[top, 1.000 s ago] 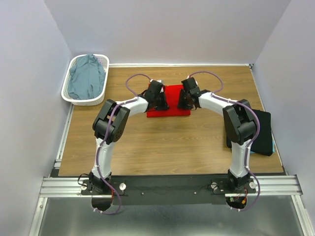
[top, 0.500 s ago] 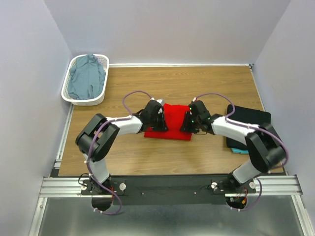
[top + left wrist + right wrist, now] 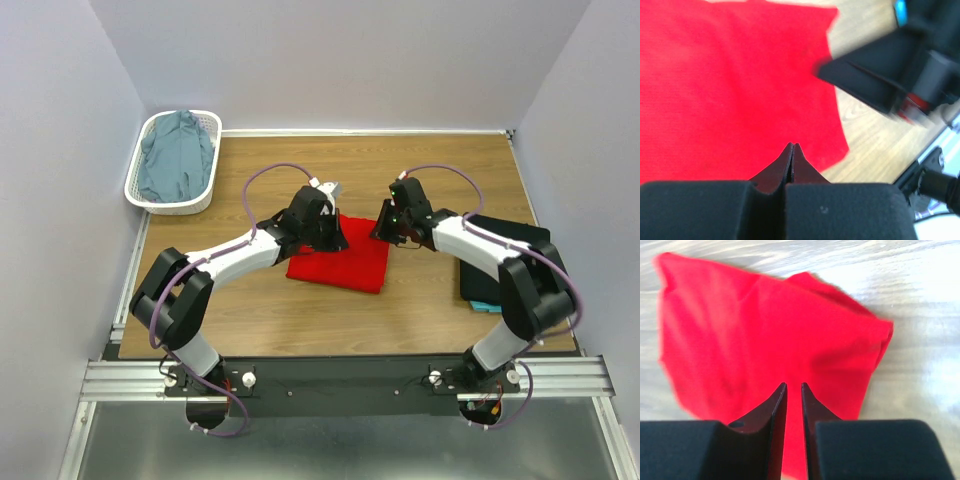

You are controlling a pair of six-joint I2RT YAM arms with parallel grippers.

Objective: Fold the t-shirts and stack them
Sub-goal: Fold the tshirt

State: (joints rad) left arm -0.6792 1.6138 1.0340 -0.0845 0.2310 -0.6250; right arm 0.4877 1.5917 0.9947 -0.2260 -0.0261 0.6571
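Observation:
A folded bright red t-shirt (image 3: 340,268) lies flat on the wooden table at its middle. My left gripper (image 3: 333,234) hovers over the shirt's middle. In the left wrist view it (image 3: 792,145) is shut, tips together with nothing between them, and the red cloth (image 3: 730,85) lies below. Over the far right corner hangs my right gripper (image 3: 388,232). The right wrist view shows its jaws (image 3: 792,385) a narrow gap apart, with the red t-shirt (image 3: 765,325) seen below through the gap and not pinched.
A folded black t-shirt (image 3: 515,245) lies at the table's right edge on a teal one (image 3: 483,304). A white lattice basket (image 3: 140,196) at the back left holds a grey-blue t-shirt (image 3: 175,160). The right arm's black gripper body (image 3: 890,85) shows blurred in the left wrist view.
The red t-shirt has slid toward the near edge with both grippers on it. Both grippers have since lifted off it, and the right jaws have narrowed.

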